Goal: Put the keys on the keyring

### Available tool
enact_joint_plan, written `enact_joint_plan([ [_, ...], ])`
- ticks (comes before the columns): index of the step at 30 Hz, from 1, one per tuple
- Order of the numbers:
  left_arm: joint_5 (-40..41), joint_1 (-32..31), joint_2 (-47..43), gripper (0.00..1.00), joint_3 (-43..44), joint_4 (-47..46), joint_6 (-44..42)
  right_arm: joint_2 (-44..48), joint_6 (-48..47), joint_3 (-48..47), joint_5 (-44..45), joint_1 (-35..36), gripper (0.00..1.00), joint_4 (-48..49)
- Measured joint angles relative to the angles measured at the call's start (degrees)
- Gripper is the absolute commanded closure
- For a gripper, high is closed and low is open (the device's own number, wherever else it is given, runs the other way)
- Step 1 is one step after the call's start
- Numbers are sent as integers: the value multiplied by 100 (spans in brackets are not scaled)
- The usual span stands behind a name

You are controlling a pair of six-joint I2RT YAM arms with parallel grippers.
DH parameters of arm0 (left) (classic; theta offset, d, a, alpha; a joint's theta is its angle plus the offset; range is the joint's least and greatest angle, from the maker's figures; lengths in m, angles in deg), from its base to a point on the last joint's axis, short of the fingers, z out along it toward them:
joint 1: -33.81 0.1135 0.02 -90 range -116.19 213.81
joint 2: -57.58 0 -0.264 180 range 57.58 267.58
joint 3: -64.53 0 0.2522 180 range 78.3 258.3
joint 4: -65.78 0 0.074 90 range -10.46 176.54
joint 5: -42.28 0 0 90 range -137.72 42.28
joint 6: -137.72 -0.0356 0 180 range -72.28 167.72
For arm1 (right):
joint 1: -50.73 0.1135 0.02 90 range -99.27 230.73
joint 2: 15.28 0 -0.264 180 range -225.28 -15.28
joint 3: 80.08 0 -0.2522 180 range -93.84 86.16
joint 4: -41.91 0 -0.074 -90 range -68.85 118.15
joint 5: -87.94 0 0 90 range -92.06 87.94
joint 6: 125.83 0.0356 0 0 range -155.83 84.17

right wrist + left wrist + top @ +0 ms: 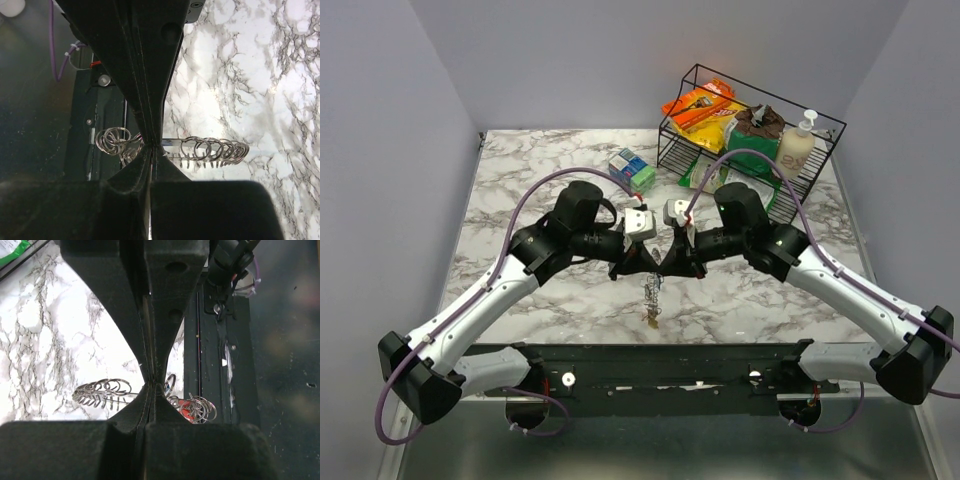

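Both grippers meet tip to tip above the middle of the marble table. My left gripper [642, 262] [151, 383] is shut on the keyring [100, 392], a silvery coil of wire that sticks out to one side of its fingers. On the other side hang small rings and a key with a red head [186, 413]. My right gripper [678, 262] [152, 143] is shut on the same keyring [215, 149], with a clump of small rings [112, 140] on its far side. Seen from above, the keyring [651, 292] dangles below both grippers, with keys [650, 319] at its lower end.
A black wire rack [672, 150] with snack packets stands at the back right, a white pump bottle [797, 148] in it. A small blue, green and red carton [632, 170] lies behind the grippers. The arms' black base rail [660, 375] runs along the near edge.
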Motion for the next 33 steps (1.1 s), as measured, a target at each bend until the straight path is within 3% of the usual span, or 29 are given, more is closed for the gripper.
enact_joint_plan([
  [3,20,-4,-273,100,-389,-557,317,101,26,57,50,0,85,55],
  [4,39,-4,-354,100,-490,-719,411,131,31,59,63,0,78,72],
  [10,278,-4,-901,100,-1198,-1729,922,446,133,127,168,0,57,483],
  [21,640,-11,-1460,100,-2297,-3622,1735,1314,424,638,1016,0,47,1381],
  [33,745,-11,-1878,100,-3285,-5921,2415,1381,678,833,1331,-2,53,1797],
])
